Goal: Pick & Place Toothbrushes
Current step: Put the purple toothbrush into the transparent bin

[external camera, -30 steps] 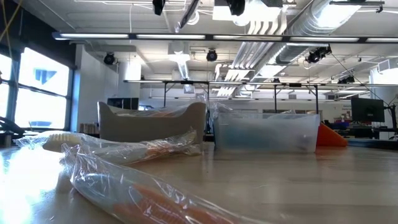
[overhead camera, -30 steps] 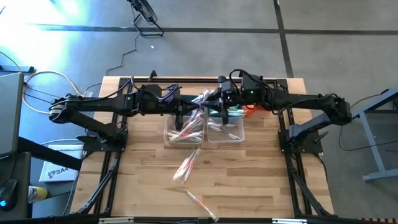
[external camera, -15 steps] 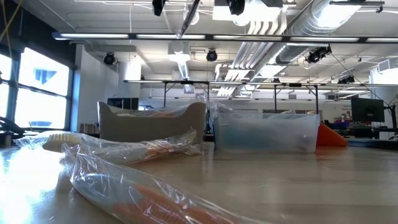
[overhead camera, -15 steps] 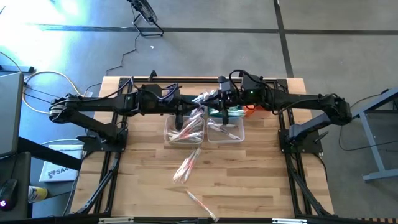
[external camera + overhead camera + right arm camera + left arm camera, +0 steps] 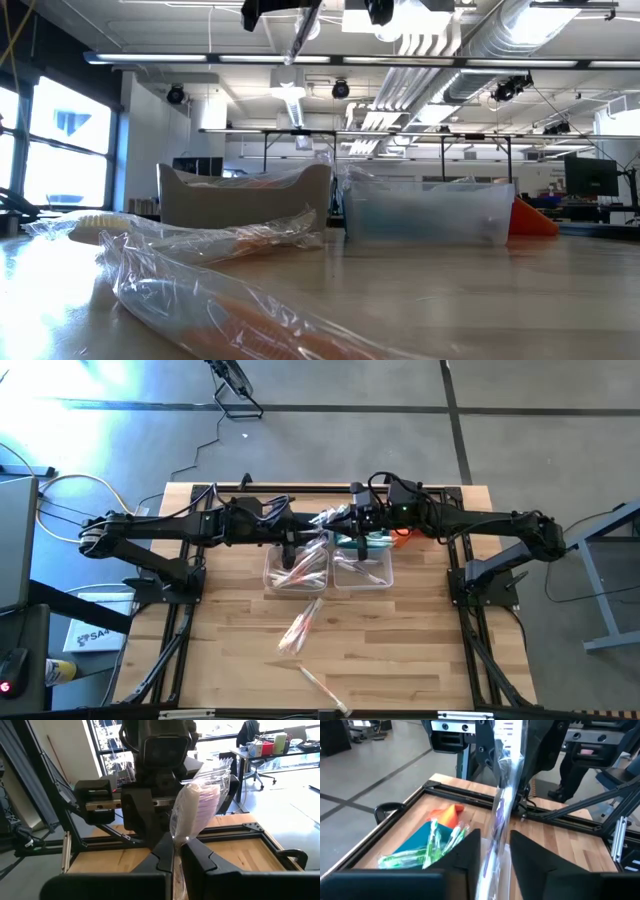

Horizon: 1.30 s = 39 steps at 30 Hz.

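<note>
Overhead, right gripper [image 5: 176,851] fingers clamped on wrapped toothbrush [image 5: 197,805] above bins [image 5: 328,568]; left gripper [image 5: 494,851] fingers apart around it.

Two clear bins [image 5: 297,571], two arms, one orange cloth [image 5: 447,815], uncountably many wrapped toothbrushes [image 5: 300,628].

grey floor [image 5: 520,440], ceiling ducts [image 5: 450,30], windows [image 5: 60,140]
</note>
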Tool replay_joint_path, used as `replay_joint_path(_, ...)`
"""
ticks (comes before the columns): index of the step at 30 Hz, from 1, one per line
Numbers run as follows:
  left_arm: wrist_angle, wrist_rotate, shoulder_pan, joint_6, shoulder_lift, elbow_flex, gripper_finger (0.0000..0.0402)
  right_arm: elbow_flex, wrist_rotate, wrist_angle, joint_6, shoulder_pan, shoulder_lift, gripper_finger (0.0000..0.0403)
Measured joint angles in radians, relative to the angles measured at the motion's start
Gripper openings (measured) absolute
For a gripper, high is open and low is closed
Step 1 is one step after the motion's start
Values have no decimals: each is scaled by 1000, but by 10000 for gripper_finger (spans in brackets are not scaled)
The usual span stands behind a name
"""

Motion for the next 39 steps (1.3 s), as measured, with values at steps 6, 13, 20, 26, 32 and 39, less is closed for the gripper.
replay_joint_path(6, -31, 0, 0, 5, -33, 0, 126, 0, 3, -61, 0, -4, -3, 8)
replay_joint_path(13, -116, -3, 0, 7, -133, 1, 127, 0, 48, -223, -4, -27, -30, 8)
replay_joint_path(20, -182, -53, 0, -15, -174, 1, 127, 63, 139, -559, -20, -28, -27, 8)
replay_joint_path(26, -211, -64, 0, -16, -170, 1, 127, 133, 211, -806, -5, -15, -14, 8)
replay_joint_path(32, -211, -64, 0, -23, -169, 1, 127, 120, 217, -925, 4, -14, -1, 8)
replay_joint_path(39, -211, -63, 0, -24, -169, 1, 127, 120, 187, -970, 2, 2, 84, 8)
